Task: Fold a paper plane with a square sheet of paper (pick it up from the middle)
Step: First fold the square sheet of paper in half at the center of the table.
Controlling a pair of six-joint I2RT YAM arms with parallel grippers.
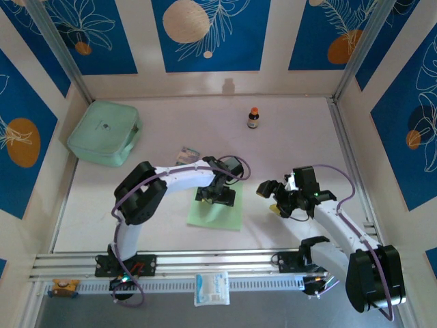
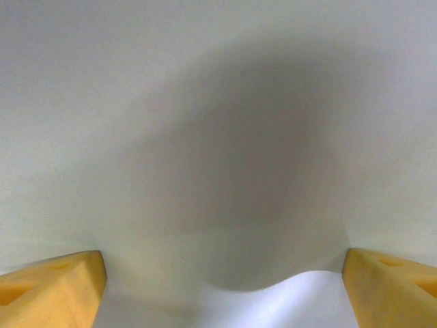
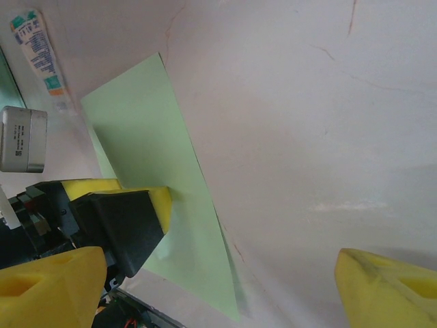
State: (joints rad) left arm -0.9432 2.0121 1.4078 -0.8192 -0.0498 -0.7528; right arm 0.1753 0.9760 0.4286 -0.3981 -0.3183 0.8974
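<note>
Top external view: the square sheet of paper point(image 1: 222, 215) lies flat and uncreased at the desk's point(image 1: 293, 137) 6 o'clock, close to the front rail. The left gripper point(image 1: 217, 197) is low on the sheet toward its 12 o'clock edge, pads spread wide, nothing pinched. The right gripper point(image 1: 270, 198) hovers open and empty at the sheet's 3 o'clock. No fold is made, so the whole plane is left to do. Bare desk opens toward 12 and 3 o'clock; a striped packet point(image 1: 186, 155) lies near at 11 o'clock.

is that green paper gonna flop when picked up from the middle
Probably floppy: the square sheet of paper seems to bow between the left gripper's open fingers. It lies thin and flat on the table, so may slide.
</note>
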